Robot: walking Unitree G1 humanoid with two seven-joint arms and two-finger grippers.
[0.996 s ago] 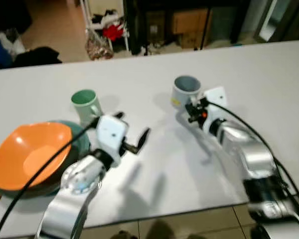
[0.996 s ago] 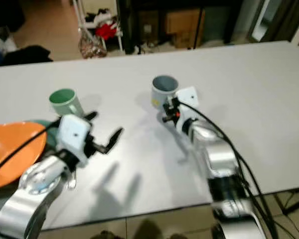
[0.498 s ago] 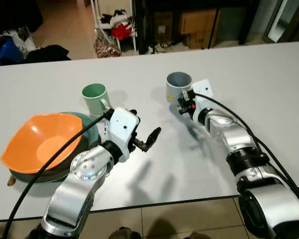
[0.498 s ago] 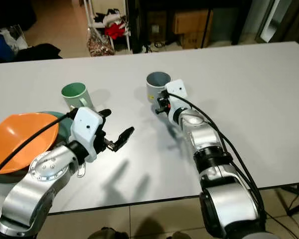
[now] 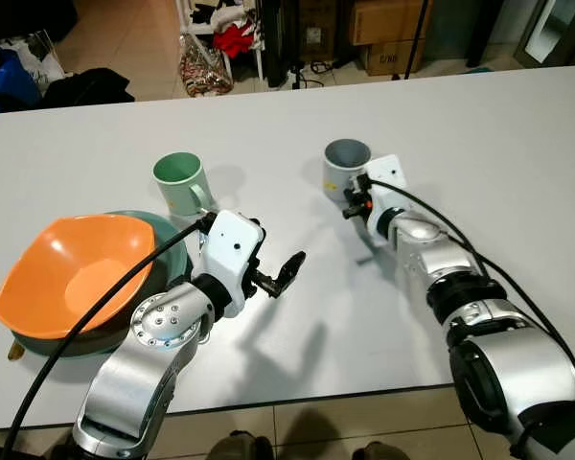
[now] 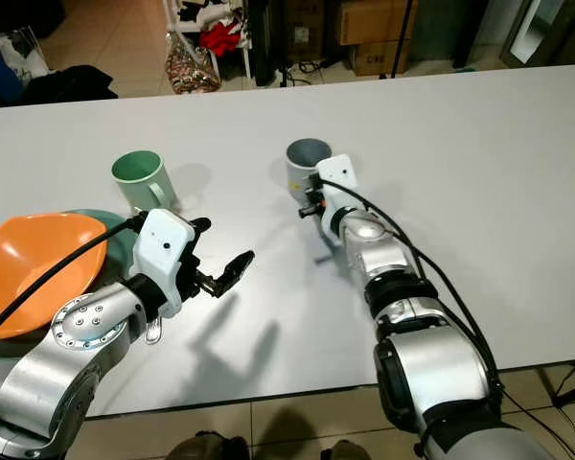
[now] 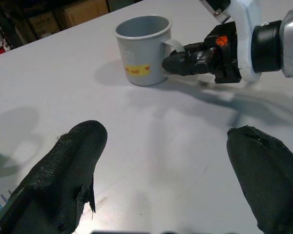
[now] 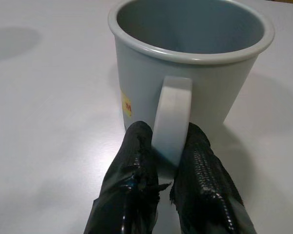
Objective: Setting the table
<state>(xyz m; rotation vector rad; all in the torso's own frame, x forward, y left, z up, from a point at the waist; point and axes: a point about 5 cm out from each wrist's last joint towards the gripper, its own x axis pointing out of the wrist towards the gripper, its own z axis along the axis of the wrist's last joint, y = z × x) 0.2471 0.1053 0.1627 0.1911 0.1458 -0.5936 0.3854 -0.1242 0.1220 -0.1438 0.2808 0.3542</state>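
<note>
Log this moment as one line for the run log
right tool: shut on grey mug handle | left tool: open, over table | green mug: untouched

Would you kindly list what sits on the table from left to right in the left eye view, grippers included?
Orange bowl → green mug → left gripper, open above the tabletop → grey mug, its handle pinched by the right gripper.

Upright grey mug (image 5: 346, 169) mid-table, handle pinched by right hand (image 8: 171, 161); green mug (image 5: 179, 184) upright beside orange bowl (image 5: 72, 273) stacked on teal plate (image 5: 169, 251).
</note>
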